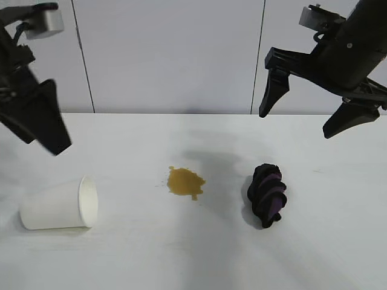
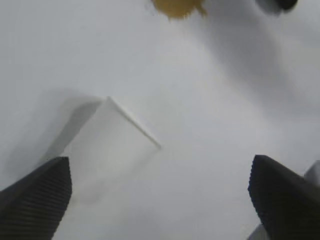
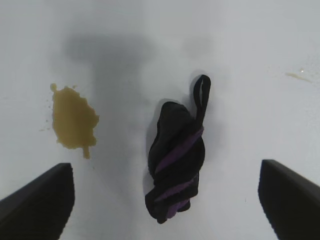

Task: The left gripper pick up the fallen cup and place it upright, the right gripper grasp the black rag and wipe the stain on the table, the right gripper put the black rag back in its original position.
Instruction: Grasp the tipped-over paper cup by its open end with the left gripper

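Note:
The white paper cup [image 1: 57,205] lies on its side at the left of the table [image 1: 181,260], its mouth turned toward the middle. My left gripper [image 1: 43,145] hangs open above it, nothing between its fingers; the left wrist view shows the cup [image 2: 107,145] below that gripper [image 2: 159,165]. The yellowish-brown stain [image 1: 184,181] sits mid-table. To its right lies the black rag [image 1: 268,194], bunched up with purple stripes. My right gripper [image 1: 295,124] hovers open, high above the rag [image 3: 177,160], empty, its fingers [image 3: 37,200] wide either side.
A pale panelled wall stands behind the table's far edge. A small faint yellowish fleck [image 3: 297,76] lies on the table beyond the rag. The stain [image 3: 74,120] and the rag are apart, with bare white surface between them.

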Robot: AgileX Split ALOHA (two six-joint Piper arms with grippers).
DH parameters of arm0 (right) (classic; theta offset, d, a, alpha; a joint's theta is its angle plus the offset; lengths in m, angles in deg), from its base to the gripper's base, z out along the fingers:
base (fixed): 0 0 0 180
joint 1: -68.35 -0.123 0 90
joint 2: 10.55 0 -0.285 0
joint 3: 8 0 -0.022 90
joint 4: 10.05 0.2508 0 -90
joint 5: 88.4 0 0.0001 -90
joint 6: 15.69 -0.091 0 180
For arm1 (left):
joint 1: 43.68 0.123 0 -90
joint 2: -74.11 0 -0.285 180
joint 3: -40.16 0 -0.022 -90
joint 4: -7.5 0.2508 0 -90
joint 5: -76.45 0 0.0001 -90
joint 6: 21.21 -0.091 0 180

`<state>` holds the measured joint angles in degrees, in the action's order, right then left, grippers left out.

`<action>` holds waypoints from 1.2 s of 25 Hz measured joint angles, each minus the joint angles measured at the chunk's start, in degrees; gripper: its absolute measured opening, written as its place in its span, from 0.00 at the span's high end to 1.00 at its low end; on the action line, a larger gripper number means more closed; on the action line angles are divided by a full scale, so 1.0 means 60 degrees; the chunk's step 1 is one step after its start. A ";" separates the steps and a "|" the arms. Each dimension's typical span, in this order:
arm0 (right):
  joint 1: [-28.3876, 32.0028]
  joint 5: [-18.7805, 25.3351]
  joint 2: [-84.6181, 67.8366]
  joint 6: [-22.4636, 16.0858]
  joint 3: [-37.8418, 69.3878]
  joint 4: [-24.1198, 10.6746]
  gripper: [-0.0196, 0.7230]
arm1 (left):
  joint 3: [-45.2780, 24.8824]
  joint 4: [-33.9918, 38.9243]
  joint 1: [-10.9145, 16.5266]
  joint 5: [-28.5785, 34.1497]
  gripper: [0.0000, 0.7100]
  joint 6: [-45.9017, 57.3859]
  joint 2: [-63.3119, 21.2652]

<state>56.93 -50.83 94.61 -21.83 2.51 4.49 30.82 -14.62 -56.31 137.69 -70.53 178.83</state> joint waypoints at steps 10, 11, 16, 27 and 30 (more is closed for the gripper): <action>0.0000 0.0028 0.0000 0.0000 0.0000 0.0000 0.04 | -0.1208 0.1971 -0.1495 -0.2532 0.02 -0.0970 -0.0103; 0.0000 0.0028 0.0000 0.0000 0.0000 0.0000 0.04 | -0.1415 0.2003 -0.1539 -0.2931 0.02 -0.1178 -0.0103; 0.0000 0.0028 0.0000 0.0000 0.0000 0.0000 0.04 | -0.2068 0.2064 -0.1550 -0.4665 0.02 -0.1746 -0.0039; 0.0000 0.0028 0.0000 0.0000 0.0000 0.0021 0.04 | -0.2077 0.1655 -0.1550 -0.5368 0.02 -0.1900 0.1397; 0.0000 0.0028 0.0000 0.0000 0.0000 0.0052 0.04 | -0.2077 0.1579 -0.1550 -0.5554 0.02 -0.2153 0.1604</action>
<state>56.93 -50.66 94.61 -21.83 2.51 4.81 18.36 -5.14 -65.61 104.37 -83.45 188.45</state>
